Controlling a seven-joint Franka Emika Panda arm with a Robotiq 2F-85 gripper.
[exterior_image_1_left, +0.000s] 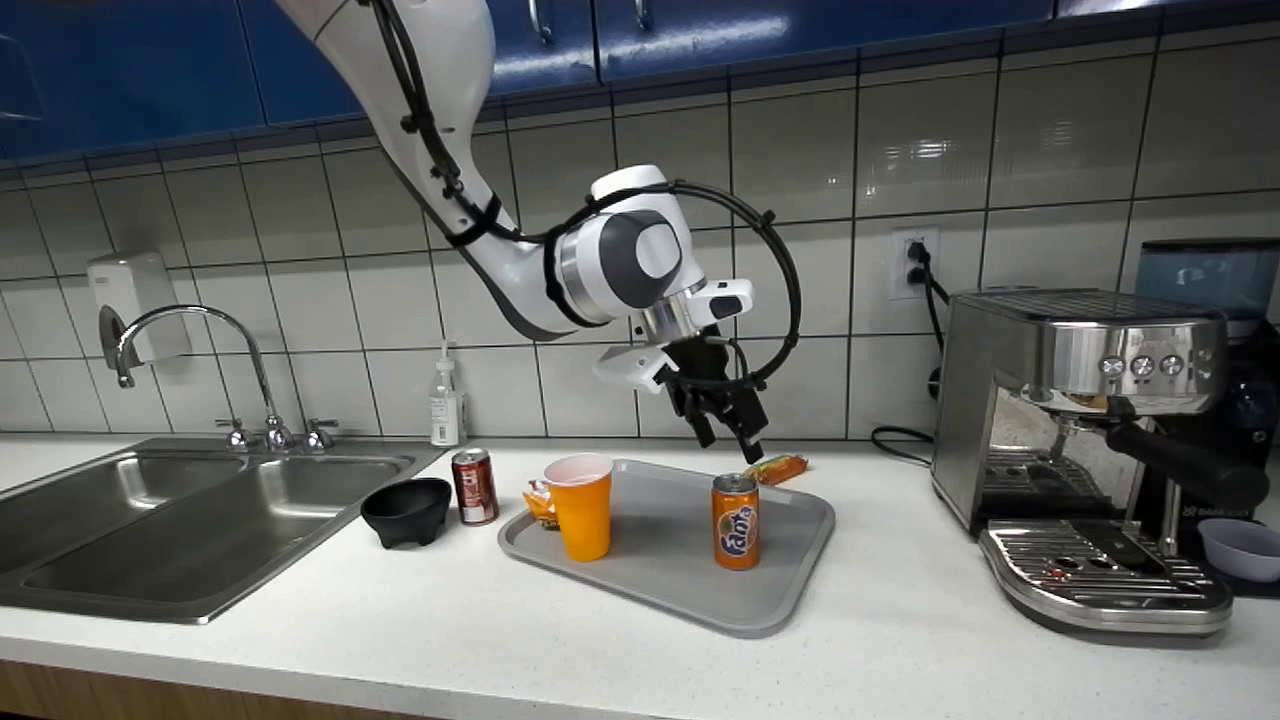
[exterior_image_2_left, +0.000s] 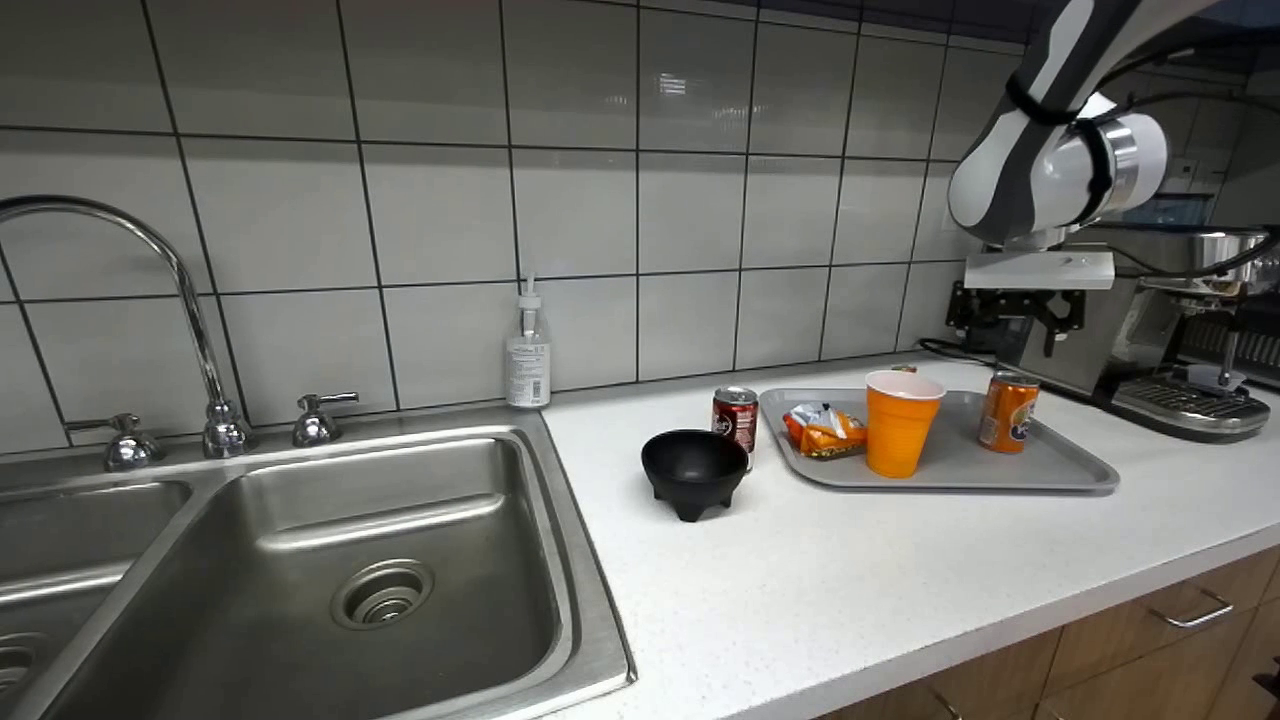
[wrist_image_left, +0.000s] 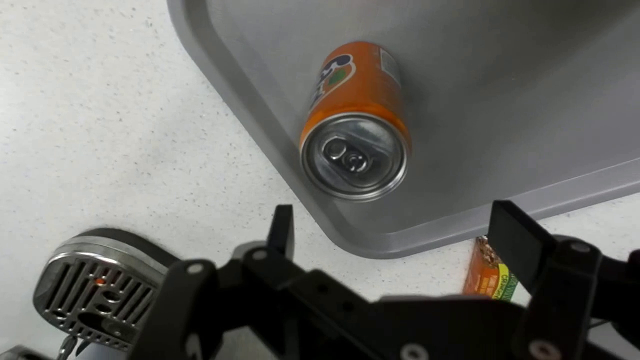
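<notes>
My gripper (exterior_image_1_left: 729, 447) hangs above the back of the grey tray (exterior_image_1_left: 655, 590), its fingers (wrist_image_left: 522, 245) wide apart with nothing between them. Closest below is an orange Fanta can (exterior_image_1_left: 736, 525), upright on the tray. In the wrist view the lid of that can (wrist_image_left: 355, 157) lies ahead of the fingertips, apart from them. A granola bar in an orange and green wrapper (wrist_image_left: 487, 280) lies on the counter behind the tray, partly hidden by a finger. An orange cup (exterior_image_2_left: 900, 425) and a crumpled orange snack packet (exterior_image_2_left: 825, 430) also stand on the tray.
Beside the tray stand a dark red can (exterior_image_1_left: 474, 487) and a black footed bowl (exterior_image_2_left: 694, 468). The steel sink (exterior_image_2_left: 400, 560) with its faucet lies beyond them. A coffee machine (exterior_image_1_left: 1090, 450) stands past the tray's opposite end. A pump bottle (exterior_image_1_left: 446, 400) is near the tiled wall.
</notes>
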